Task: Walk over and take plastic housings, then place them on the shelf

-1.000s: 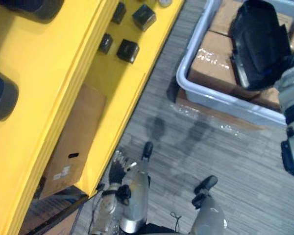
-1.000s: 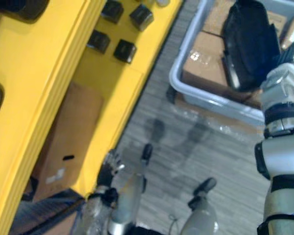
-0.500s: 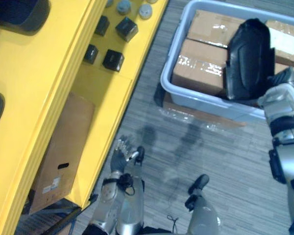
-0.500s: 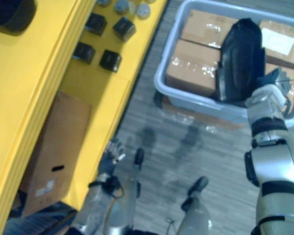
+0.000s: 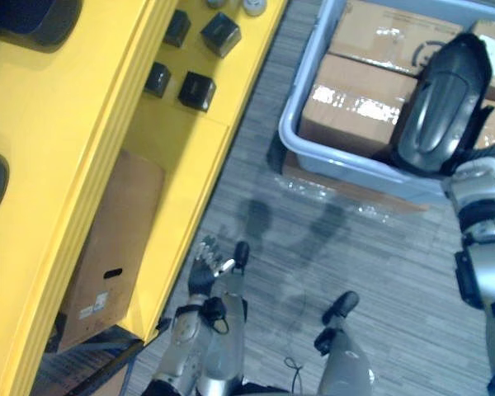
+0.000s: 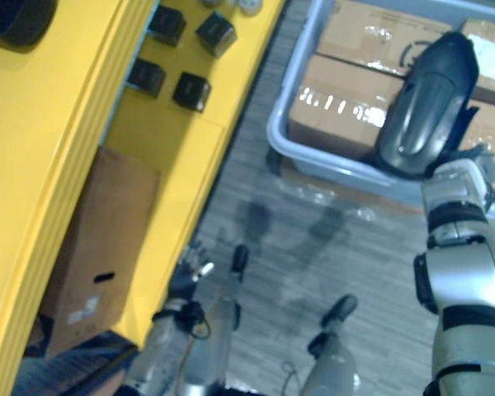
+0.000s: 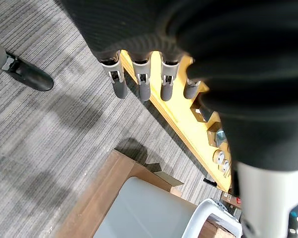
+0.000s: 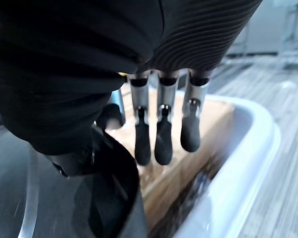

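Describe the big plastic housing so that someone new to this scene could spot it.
Right of the yellow shelf is a grey tub of cardboard boxes. At its near edge, by the right hand, stands the housing: a large, glossy, dark curved shell, unlike the flat brown boxes.

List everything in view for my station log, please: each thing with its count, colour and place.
shelf: one, yellow, on the robot's left
small blocks: four, black, on the shelf's lower level
round parts: at least two, grey, beyond the blocks
bulky items: two, dark, on the shelf's upper level
cardboard box: one, brown, low in the shelf
tub: one, pale grey, ahead on the right
packed boxes: at least three, brown, inside the tub
cardboard carton: one, brown, under the tub
plastic housing: one, black, above the tub
left hand: fingers relaxed, low beside the shelf
right hand: at the housing's lower end
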